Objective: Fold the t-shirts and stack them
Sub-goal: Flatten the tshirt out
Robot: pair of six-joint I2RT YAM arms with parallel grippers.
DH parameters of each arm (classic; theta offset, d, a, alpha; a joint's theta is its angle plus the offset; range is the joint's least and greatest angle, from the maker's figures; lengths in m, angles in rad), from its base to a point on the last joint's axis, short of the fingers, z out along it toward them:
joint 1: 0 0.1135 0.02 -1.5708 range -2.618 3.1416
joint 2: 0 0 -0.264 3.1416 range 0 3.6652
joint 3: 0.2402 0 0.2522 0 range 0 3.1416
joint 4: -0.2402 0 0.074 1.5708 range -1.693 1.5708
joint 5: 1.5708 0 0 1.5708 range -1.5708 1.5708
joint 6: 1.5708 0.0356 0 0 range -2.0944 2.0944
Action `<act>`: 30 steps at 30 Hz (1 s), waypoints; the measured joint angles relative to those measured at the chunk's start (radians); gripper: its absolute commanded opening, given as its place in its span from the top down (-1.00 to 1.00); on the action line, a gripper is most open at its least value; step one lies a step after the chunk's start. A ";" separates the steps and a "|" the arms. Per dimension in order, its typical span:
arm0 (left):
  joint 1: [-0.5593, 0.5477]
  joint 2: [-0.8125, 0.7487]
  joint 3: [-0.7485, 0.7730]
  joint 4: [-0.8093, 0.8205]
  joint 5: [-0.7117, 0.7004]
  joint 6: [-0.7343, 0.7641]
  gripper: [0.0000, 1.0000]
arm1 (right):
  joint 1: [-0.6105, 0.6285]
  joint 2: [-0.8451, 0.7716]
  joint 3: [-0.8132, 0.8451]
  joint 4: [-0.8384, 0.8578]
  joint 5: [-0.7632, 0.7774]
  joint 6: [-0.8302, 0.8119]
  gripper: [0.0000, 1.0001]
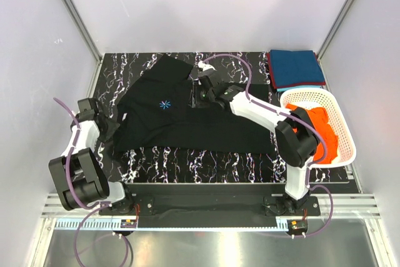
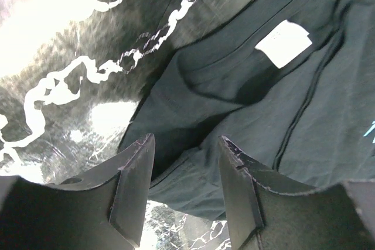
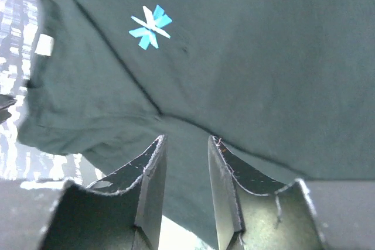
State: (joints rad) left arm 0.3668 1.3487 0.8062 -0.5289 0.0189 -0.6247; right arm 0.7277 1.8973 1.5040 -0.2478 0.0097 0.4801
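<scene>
A black t-shirt (image 1: 187,123) with a small blue star print (image 1: 165,104) lies spread across the dark marbled mat (image 1: 206,164). My left gripper (image 1: 114,129) sits at the shirt's left edge. In its wrist view the left gripper (image 2: 187,139) is open over a rumpled fold of the black shirt (image 2: 281,103), near a white label (image 2: 283,42). My right gripper (image 1: 194,96) is over the shirt's upper middle. Its wrist view shows the right gripper (image 3: 186,139) open above the black shirt (image 3: 263,57). A folded teal-blue t-shirt (image 1: 294,67) rests on a dark red one (image 1: 271,70) at the back right.
A white lattice basket (image 1: 340,123) stands at the right edge of the mat and holds a bright orange t-shirt (image 1: 324,132). Pale walls close in the left, back and right sides. The right arm's links stretch across the shirt's right half.
</scene>
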 measured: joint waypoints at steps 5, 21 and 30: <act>0.001 -0.010 -0.050 0.011 0.002 -0.021 -0.04 | -0.006 0.005 -0.068 -0.035 0.000 0.046 0.19; 0.001 0.003 -0.095 0.093 0.019 -0.038 1.00 | -0.007 -0.146 -0.491 -0.057 0.029 0.131 0.22; -0.001 0.064 -0.046 0.086 -0.040 -0.001 1.00 | -0.007 -0.279 -0.629 -0.095 0.111 0.154 0.21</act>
State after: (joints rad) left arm 0.3660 1.4128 0.7601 -0.4431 -0.0216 -0.6254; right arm 0.7208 1.6184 0.8753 -0.3428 0.1207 0.6338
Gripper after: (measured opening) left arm 0.009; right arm 0.394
